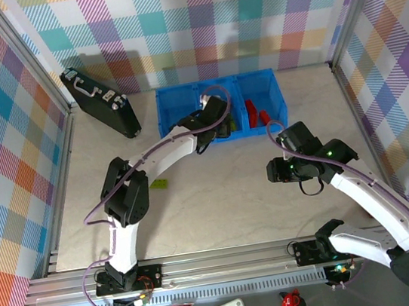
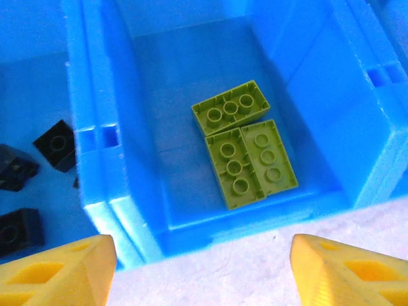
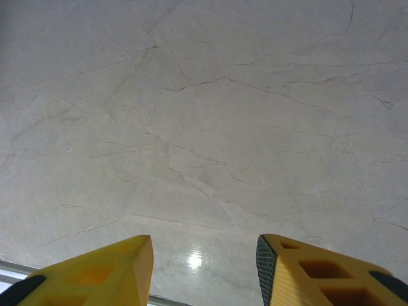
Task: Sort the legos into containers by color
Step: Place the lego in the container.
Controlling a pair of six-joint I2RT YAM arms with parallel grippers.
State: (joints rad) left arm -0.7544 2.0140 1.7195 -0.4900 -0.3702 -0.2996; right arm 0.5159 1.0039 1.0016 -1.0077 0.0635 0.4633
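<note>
The blue tray [image 1: 175,104] of containers stands at the back of the table. In the left wrist view its middle compartment [image 2: 166,115] holds three lime green legos [image 2: 245,146], and black legos [image 2: 56,145] lie in the compartment to the left. Red legos [image 1: 252,112] lie in the right compartment. One green lego [image 1: 159,183] lies loose on the table. My left gripper [image 1: 207,131] [image 2: 203,245] hangs open over the tray's near wall, nothing between its fingers. My right gripper [image 1: 277,172] [image 3: 204,245] is open over bare table, right of centre.
A black case with silver latches [image 1: 100,101] lies tilted at the back left, beside the tray. Checked walls close in the table [image 1: 218,197] at the back and on both sides. A metal rail [image 1: 227,260] runs along the near edge.
</note>
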